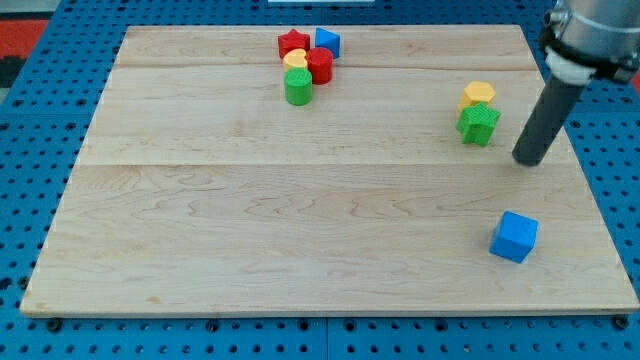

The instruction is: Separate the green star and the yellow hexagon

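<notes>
Pale wooden planks form the surface (pixel 300 220), a board resting on a blue perforated base (pixel 30 120). I take the green star (pixel 478 123) as my landmark; it sits toward the view's right, in the upper half of the board. Touching the green star on its upper side is the yellow hexagon (pixel 478 95), so the two are pressed together as a pair. My tip (pixel 530 160) rests just to the view's right of the green star and slightly lower, near it but not touching. This arm carries no fingers, only the dark rod, so nothing opens, closes or grips. Below the green star and a little to the view's right lies a blue cube (pixel 514 237), well apart. Far to the green star's left, near the view's top, a cluster huddles: a red star (pixel 292 42), a second blue block (pixel 327 42), a yellow block (pixel 296 60), a red cylinder (pixel 320 65) and a green cylinder (pixel 298 87).
</notes>
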